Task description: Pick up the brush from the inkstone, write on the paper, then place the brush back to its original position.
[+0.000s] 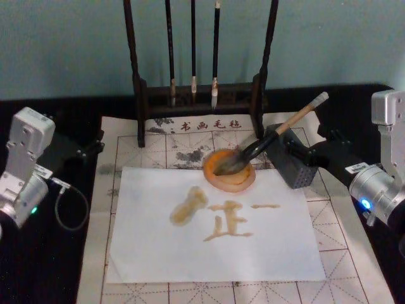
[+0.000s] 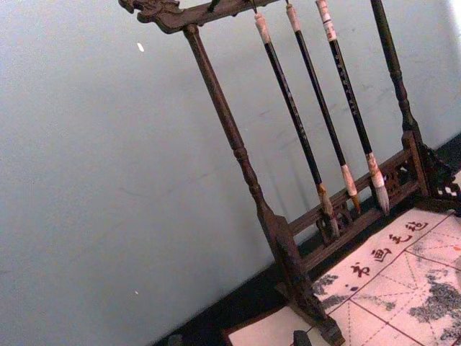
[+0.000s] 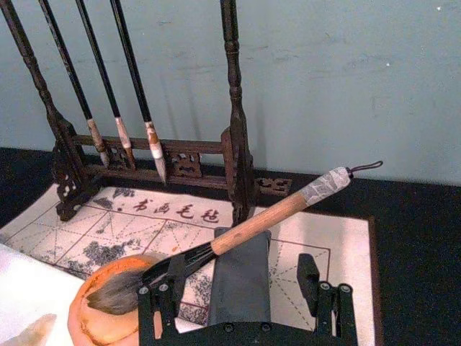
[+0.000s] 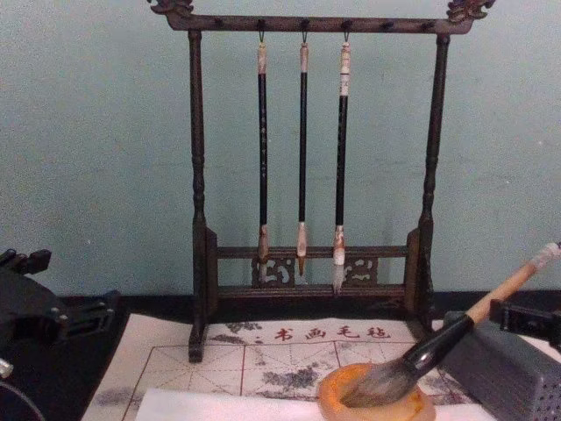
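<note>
Head view: the brush lies with bristles in the inkstone, handle on the grey ribbed block; the paper carries tan strokes. Right wrist view: my right gripper stands wide, empty, beside the block. Chest view: my left gripper is partly cut off, its fingers open.

A black table carries a beige gridded mat and a dark wooden brush rack.

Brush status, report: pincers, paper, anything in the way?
Brush back on inkstone, handle propped on grey block. Right pincer open, beside block. Left pincer parked off the mat. Paper marked.
</note>
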Available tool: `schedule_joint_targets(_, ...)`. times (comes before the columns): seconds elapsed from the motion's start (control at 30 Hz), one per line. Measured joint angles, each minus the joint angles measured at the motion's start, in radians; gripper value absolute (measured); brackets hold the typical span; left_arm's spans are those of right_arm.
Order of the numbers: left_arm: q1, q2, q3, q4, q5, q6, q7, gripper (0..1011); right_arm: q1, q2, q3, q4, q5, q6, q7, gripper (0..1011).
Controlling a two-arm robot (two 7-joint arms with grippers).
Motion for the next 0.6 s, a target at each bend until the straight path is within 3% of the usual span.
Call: schedule_joint_targets(0.6,0.0,0.0,0.0,0.0,0.0,0.0,0.0,1001,0.0,0.0,0.0,0.0,0.0,0.0,0.0,1000)
